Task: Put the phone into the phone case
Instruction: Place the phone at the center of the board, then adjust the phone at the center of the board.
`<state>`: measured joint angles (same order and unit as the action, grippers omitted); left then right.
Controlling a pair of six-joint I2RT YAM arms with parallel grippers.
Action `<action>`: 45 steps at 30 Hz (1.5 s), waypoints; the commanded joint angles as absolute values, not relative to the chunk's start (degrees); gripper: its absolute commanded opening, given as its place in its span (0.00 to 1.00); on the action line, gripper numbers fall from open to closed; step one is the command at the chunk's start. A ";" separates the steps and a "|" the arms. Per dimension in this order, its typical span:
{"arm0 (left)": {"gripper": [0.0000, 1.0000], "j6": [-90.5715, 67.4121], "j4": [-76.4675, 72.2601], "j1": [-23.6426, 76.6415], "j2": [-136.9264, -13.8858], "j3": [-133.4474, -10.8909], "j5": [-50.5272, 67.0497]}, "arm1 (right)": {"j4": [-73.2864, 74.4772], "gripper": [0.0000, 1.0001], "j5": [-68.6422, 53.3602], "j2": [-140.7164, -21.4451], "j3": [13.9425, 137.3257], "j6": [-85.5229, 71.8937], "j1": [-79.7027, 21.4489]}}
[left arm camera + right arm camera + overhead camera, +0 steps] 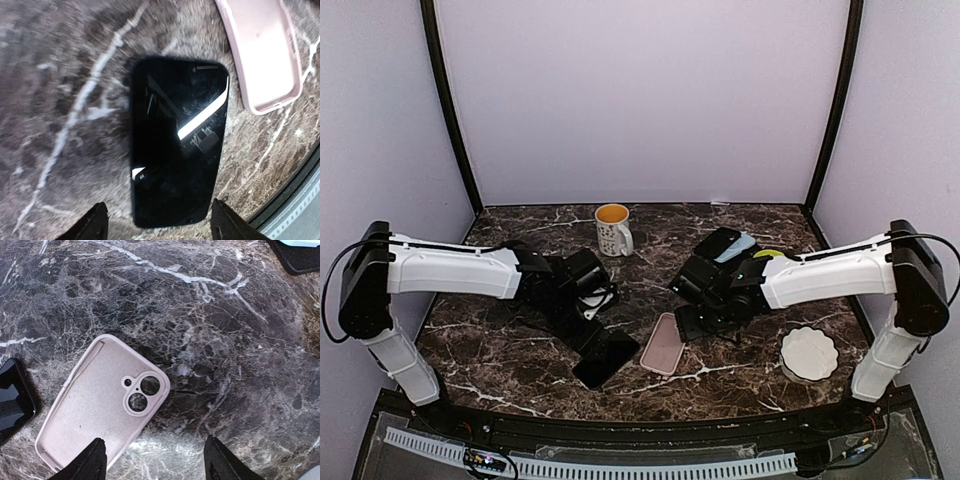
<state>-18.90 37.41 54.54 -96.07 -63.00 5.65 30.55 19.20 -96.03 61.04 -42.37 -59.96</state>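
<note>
A black phone [607, 358] lies screen up on the marble table, near the front middle. It fills the left wrist view [177, 142]. A pink phone case [664, 343] lies open side up just right of it, also in the left wrist view [262, 50] and the right wrist view [102, 405]. My left gripper [588, 330] is open and empty, its fingertips [95, 222] straddling the phone's near end from above. My right gripper [692, 322] is open and empty, hovering just right of the case's camera-hole end. The phone's corner shows in the right wrist view [12, 397].
A white mug [614, 229] with an orange inside stands at the back middle. Other phones or cases [725, 245] are stacked behind my right arm. A white scalloped dish [809, 352] sits at the front right. The table's front edge [295, 195] is close to the phone.
</note>
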 commanded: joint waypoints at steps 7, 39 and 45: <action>0.58 -19.36 45.87 50.56 -91.69 -56.22 -6.99 | 29.28 0.60 19.08 -102.99 64.14 -41.57 -62.33; 0.46 -11.59 40.16 63.71 -106.33 -65.20 7.10 | 32.23 0.59 26.99 -102.08 62.80 -30.26 -58.00; 0.46 -12.86 33.08 63.72 -105.96 -64.92 10.38 | 31.72 0.61 27.04 -98.78 61.97 -24.96 -56.78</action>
